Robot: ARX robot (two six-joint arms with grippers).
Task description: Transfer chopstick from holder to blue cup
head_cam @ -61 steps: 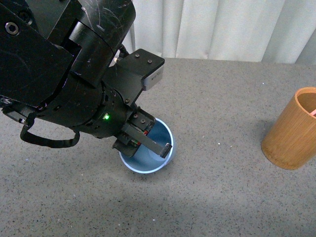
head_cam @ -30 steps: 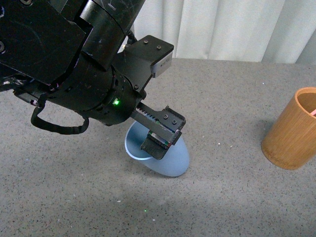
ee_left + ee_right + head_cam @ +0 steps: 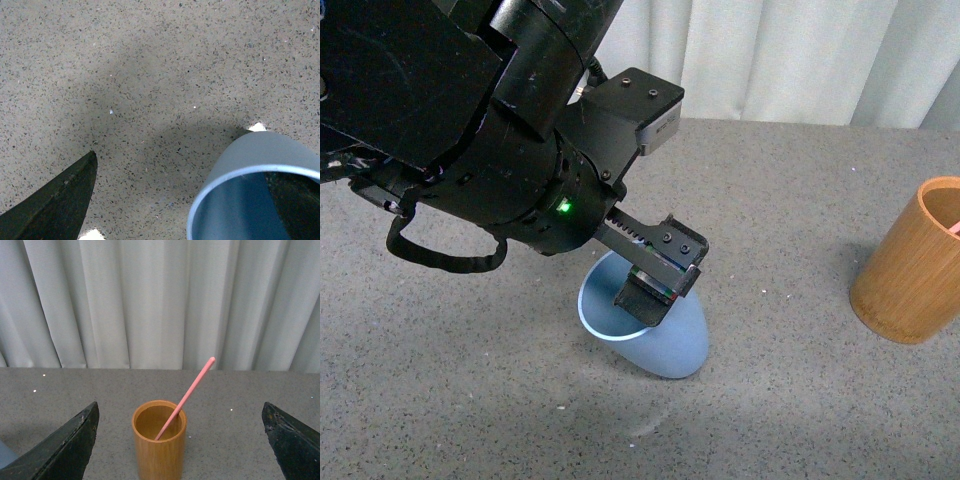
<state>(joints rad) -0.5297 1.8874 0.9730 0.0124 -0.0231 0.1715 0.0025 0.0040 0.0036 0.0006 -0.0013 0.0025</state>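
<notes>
Gaping wide, left gripper (image 3: 185,172) fingers straddle blue cup (image 3: 670,340) rim: one finger inside cup, other well apart over bare table (image 3: 800,200). Cup tilted at lower centre of front frame, mouth turned toward upper left. Right gripper (image 3: 180,407) fingers also wide, holding nothing, holder (image 3: 159,440) framed between them further off. Chopstick (image 3: 187,395) stands in holder, leaning, top end well clear of rim against curtain (image 3: 150,300). Holder upright at right edge of front frame, well apart from cup.

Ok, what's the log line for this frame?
left fingers open, one inside tilted blue cup | right fingers open, facing holder | chopstick leaning in holder | transfer not begun
</notes>
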